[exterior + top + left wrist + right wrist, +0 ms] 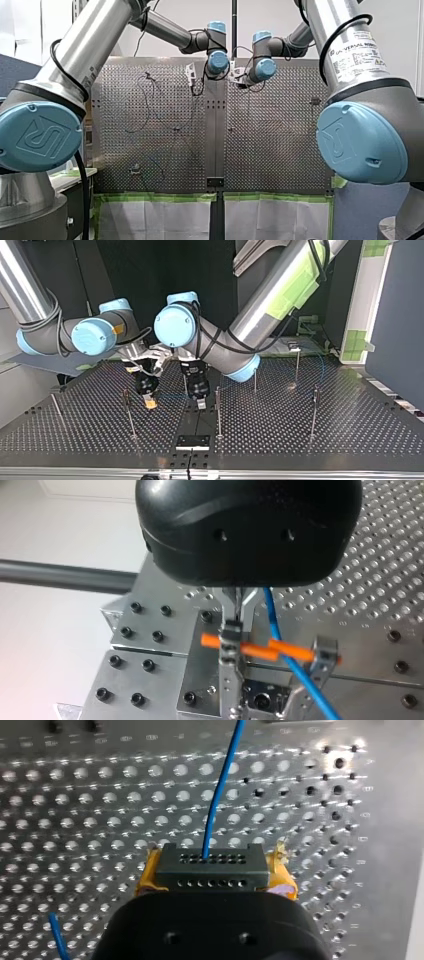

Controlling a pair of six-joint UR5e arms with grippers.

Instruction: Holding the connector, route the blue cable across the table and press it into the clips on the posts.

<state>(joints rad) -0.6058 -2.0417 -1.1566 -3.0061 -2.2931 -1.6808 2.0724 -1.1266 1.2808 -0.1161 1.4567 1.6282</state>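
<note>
Crosswise, my right gripper [216, 875] clamps the connector [210, 862], blue cable [220, 795] leaving straight ahead.

L arm [280, 295] and R arm [30, 295] both bent in, grippers side by side, close but apart.
L gripper [200, 403] black, pts straight down w/ metal fingers [248, 611] drawn together. R gripper [150, 402] pts down beside it, yellow pads [146, 877] clamped either side of the grey connector [210, 865].

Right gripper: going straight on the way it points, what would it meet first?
Probably the table: the right gripper points at its perforated surface, and the connector it holds would touch first. Only the blue cable runs ahead; depth is unclear.
</note>
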